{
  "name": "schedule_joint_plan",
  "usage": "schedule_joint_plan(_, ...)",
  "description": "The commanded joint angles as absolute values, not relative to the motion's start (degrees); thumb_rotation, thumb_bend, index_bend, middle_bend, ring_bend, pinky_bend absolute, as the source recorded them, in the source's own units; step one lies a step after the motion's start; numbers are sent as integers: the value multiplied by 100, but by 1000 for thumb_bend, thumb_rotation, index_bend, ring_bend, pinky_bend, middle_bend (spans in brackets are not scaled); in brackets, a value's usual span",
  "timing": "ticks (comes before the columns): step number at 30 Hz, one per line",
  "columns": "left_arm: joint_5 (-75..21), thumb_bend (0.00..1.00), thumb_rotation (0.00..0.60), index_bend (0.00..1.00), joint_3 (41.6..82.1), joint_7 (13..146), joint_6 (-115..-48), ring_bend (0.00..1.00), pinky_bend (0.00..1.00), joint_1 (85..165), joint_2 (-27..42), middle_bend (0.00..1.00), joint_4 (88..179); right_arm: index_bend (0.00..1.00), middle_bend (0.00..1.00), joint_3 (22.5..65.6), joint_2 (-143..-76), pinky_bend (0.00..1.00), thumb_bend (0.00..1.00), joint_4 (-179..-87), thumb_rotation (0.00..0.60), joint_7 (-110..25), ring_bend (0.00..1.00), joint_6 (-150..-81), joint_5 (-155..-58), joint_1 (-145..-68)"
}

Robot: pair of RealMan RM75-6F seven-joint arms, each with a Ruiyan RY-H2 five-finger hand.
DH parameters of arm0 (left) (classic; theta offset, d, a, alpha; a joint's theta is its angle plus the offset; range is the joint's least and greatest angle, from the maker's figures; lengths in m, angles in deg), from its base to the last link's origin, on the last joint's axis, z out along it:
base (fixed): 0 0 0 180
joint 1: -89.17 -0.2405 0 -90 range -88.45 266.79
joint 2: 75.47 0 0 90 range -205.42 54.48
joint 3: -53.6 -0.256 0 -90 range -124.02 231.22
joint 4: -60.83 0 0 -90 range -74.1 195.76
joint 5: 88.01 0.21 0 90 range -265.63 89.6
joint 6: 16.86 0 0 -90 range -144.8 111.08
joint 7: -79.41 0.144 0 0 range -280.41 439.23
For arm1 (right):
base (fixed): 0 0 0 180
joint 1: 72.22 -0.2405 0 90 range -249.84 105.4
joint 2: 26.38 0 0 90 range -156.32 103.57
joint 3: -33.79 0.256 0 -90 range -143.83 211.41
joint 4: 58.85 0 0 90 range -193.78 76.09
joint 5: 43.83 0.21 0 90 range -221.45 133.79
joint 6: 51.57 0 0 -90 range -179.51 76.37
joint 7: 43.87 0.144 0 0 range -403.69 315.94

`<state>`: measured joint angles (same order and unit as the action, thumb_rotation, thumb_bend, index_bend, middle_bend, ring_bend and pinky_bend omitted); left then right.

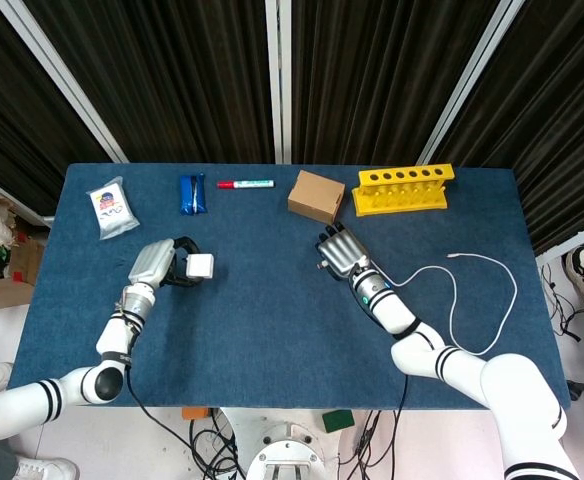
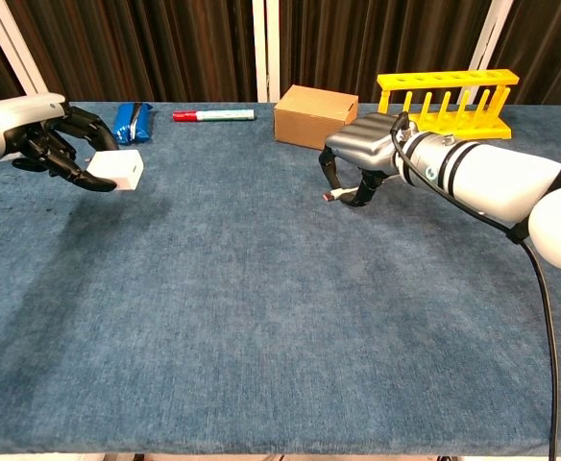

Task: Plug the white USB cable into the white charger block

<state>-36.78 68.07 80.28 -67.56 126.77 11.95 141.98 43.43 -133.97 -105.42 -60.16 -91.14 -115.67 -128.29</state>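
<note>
Hands are seen well apart above a blue table (image 2: 261, 317), each carrying one half of the job. At the left, the white charger block (image 2: 117, 169) is held in the curled dark fingers of the left hand (image 2: 55, 144), lifted off the table, with one flat face turned toward the centre. Right of centre, the plug end of the white USB cable (image 2: 335, 197) is pinched beneath the right hand (image 2: 357, 158), whose fingers are closed down around it; only the small tip shows below them. In the head view, the rest of the cable (image 1: 472, 300) is seen trailing in a loose loop across the right side of the table.

Along the far edge lie a white packet (image 1: 110, 208), a blue packet (image 2: 132, 121), a red and white marker (image 2: 213, 115), a cardboard box (image 2: 314, 115) and a yellow rack (image 2: 449, 96).

Both parts appear to be grasped, but not yet brought together, and the step in hand is judged to be the tightening of the right hand's grip on the plug at the table. Next, the two hands would need to be moved toward each other, and the plug lined up squarely with the port on the block. Which face holds the port cannot be told. Fine alignment is likely to matter, since the plug tip is small and partly hidden by the fingers.
</note>
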Motion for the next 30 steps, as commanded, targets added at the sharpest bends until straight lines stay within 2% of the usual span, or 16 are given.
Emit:
schedule_joint_plan(1, -3675, 210, 600, 612, 6807, 8022, -6754, 778, 990, 12674, 1193, 514, 14201, 569, 342, 4329, -13414, 185, 425, -10523, 600, -6003, 158, -9148, -11598, -12817)
schedule_joint_plan(10, -3649, 209, 600, 611, 6805, 8004, -6763, 778, 990, 12658, 1164, 510, 14236, 663, 373, 4317, -13480, 191, 432, -10482, 600, -5863, 163, -9373, -11707, -12719)
schedule_joint_plan(18, -3648, 209, 600, 611, 6832, 8032, -6795, 778, 990, 12660, 1106, 510, 14300, 724, 425, 4414, -13258, 256, 475, -10829, 600, -5649, 248, -9812, -11840, -12585)
schedule_joint_plan(24, -3652, 209, 600, 611, 6865, 8129, -6835, 778, 990, 12682, 971, 510, 14445, 724, 499, 4499, -12727, 410, 722, -11661, 600, -5664, 380, -10114, -11967, -12507)
schedule_joint_plan(30, -3687, 209, 600, 611, 6875, 8246, -6864, 778, 990, 12716, 876, 510, 14612, 665, 563, 4649, -12070, 493, 900, -12675, 600, -6019, 474, -10069, -11759, -12479)
